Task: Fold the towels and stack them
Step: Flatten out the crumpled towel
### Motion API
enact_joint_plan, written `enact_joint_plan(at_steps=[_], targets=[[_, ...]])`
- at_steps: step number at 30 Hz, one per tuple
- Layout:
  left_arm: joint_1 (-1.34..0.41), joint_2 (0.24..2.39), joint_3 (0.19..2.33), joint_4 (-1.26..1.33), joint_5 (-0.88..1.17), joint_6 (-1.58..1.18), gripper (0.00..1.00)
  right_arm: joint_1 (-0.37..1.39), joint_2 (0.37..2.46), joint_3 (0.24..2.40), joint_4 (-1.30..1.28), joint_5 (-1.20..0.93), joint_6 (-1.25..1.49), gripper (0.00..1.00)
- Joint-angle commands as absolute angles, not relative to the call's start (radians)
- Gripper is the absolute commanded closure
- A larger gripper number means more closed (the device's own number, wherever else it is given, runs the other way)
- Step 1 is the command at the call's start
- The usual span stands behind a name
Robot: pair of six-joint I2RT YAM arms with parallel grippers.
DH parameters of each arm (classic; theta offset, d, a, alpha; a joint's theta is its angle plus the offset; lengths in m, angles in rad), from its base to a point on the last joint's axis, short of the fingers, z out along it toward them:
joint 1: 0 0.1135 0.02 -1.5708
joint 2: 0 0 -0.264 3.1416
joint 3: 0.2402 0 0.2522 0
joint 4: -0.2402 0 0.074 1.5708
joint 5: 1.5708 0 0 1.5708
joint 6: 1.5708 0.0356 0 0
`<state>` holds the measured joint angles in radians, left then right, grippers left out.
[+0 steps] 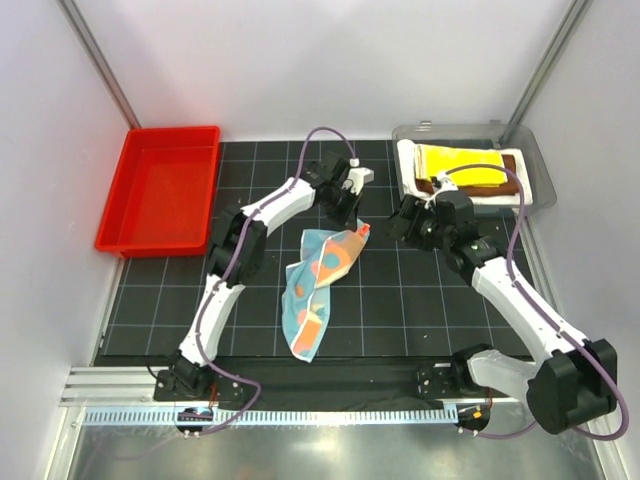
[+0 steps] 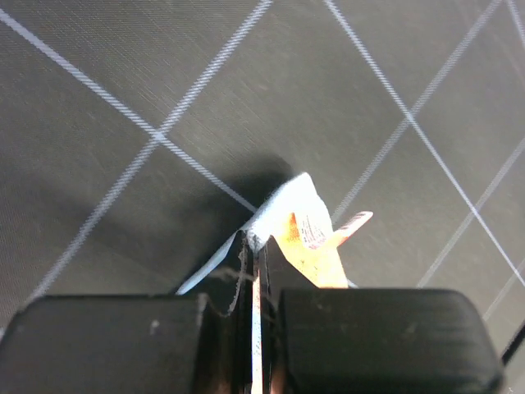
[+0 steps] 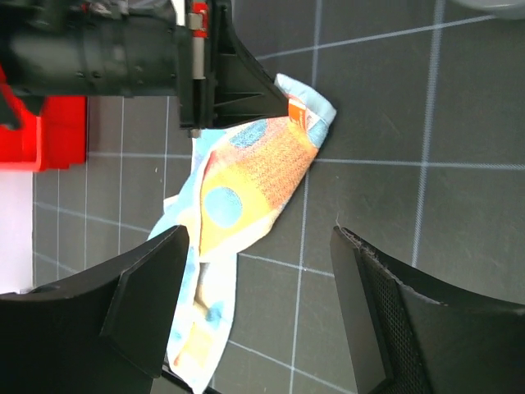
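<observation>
Corner pinch: my left gripper (image 2: pixel 254 246) was pressed together on the far corner of the light blue orange-spotted towel (image 1: pixel 318 285), crumpled mid-mat (image 1: pixel 420 300), probably to pull it flat. Right gripper (image 3: pixel 258 238) hung beside it, jaws spread and empty, placed for a second corner.

I'm getting bright, even overhead light. In the left wrist view the light blue towel (image 2: pixel 291 201) is throwing a soft shadow, and the left tool (image 2: pixel 253 246) is blurring up close.
</observation>
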<state>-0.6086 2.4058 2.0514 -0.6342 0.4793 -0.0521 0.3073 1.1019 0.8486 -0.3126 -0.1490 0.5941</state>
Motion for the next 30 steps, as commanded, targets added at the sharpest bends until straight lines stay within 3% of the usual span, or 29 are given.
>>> enact_joint_plan(at_steps=[1, 5, 13, 17, 21, 30], targets=[[-0.607, 2.202, 2.001, -0.675, 0.522, -0.048, 1.0, 0.301, 1.141, 0.827, -0.11, -0.251, 0.534, 0.23], [-0.56, 1.933, 1.724, -0.655, 0.474, -0.046, 1.0, 0.291, 1.367, 0.926, 0.05, -0.568, 0.451, 0.22], [-0.345, 1.658, 1.395, -0.677, 0.453, -0.006, 1.0, 0.308, 1.682, 1.106, 0.274, -0.759, 0.359, 0.23], [-0.275, 1.681, 1.353, -0.687, 0.453, -0.005, 1.0, 0.327, 1.876, 1.288, 0.295, -0.84, 0.339, 0.26], [-0.23, 1.75, 1.368, -0.739, 0.416, -0.024, 1.0, 0.359, 2.074, 1.483, 0.215, -0.887, 0.344, 0.38], [-0.222, 1.79, 1.336, -0.755, 0.33, -0.04, 1.0, 0.459, 2.344, 1.785, 0.019, -0.819, 0.288, 0.44]])
